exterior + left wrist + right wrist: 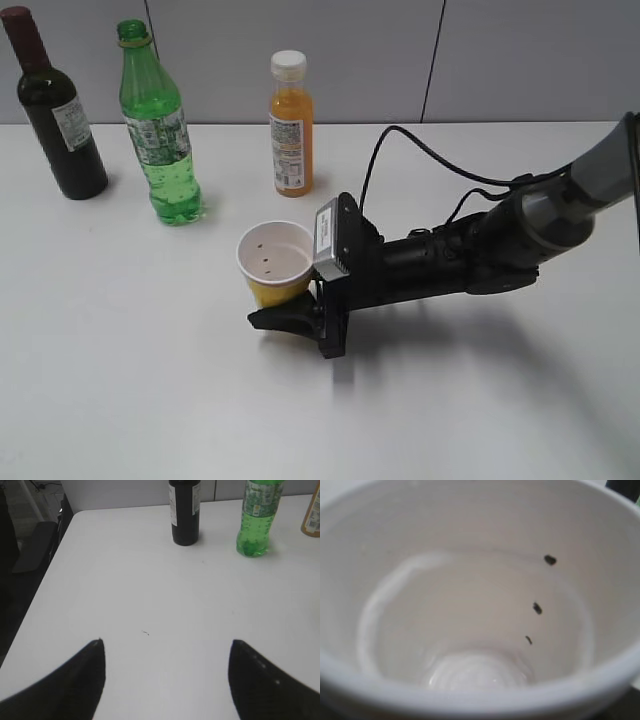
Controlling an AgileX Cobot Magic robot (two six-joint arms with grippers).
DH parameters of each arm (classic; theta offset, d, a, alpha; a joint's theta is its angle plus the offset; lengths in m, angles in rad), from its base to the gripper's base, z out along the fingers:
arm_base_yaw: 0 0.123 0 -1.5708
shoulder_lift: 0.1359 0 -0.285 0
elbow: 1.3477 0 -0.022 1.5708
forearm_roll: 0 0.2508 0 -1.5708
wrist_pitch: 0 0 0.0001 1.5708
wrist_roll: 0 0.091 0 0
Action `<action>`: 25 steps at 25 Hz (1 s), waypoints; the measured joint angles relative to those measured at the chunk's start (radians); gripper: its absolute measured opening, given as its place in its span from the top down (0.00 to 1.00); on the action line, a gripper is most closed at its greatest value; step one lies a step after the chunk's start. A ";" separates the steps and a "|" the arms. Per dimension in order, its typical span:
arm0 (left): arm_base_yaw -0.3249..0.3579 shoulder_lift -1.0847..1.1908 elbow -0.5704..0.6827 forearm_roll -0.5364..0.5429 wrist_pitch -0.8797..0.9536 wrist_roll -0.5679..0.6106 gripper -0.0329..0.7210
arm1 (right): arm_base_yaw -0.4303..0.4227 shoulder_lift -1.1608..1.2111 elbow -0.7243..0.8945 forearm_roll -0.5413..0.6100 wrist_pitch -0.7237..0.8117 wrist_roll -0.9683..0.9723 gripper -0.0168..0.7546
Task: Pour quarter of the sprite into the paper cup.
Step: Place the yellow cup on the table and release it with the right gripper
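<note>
Right gripper point(283, 318): we record its jaws part-spread and closed around the yellow body of the paper cup point(273, 262), which is slightly tilted just above the white table point(150, 400). Its dark lower finger shows beneath the cup. In the right wrist view the cup's white inside point(470, 610) fills the frame, with three dark specks on the wall.

Right arm: we note it reaching in low from the right, nearly level with the table, wrist camera just beside the cup's rim.

Left gripper point(167, 680): jaws wide apart, nothing between them, above bare table.

The sprite point(157, 125): upright, capped, near the back, well apart from the cup, between a dark wine bottle point(55, 110) and an orange juice bottle point(291, 125).
</note>
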 joint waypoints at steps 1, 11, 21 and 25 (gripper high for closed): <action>0.000 0.000 0.000 0.000 0.000 0.000 0.18 | 0.001 0.001 -0.001 -0.006 0.008 0.004 0.40; 0.000 0.000 0.000 0.000 0.000 0.000 0.18 | 0.002 0.028 -0.035 -0.021 0.025 0.062 0.40; 0.000 0.000 0.000 0.000 0.000 0.000 0.18 | 0.002 0.049 -0.037 -0.078 0.037 0.086 0.31; 0.000 0.000 0.000 0.000 0.000 0.000 0.18 | 0.002 0.049 -0.037 -0.078 0.045 0.087 0.22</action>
